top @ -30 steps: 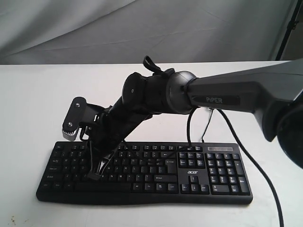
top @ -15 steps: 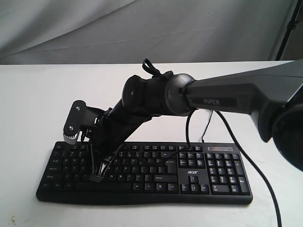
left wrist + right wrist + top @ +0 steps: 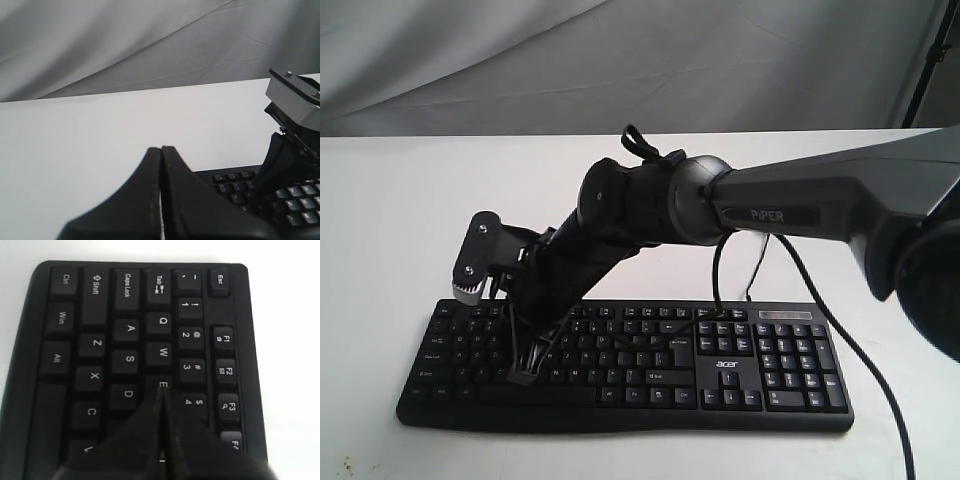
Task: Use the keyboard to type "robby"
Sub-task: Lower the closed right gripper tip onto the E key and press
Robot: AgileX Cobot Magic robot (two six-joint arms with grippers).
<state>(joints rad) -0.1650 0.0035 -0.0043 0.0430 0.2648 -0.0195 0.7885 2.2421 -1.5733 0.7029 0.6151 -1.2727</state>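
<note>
Lab-style test setup, bare white tabletop (image 3: 400, 200), draped grey cloth backdrop (image 3: 520, 60)

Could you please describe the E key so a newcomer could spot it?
Find the black keyboard on the white table and go to its Esc corner. In the row running Tab, Q, W, the E key comes next; it alone has the fingers of the shut right gripper meeting at its edge.

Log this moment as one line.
right gripper: shut, tip by E key on keyboard, contact unclear | left gripper: shut, over table, off keyboard
</note>
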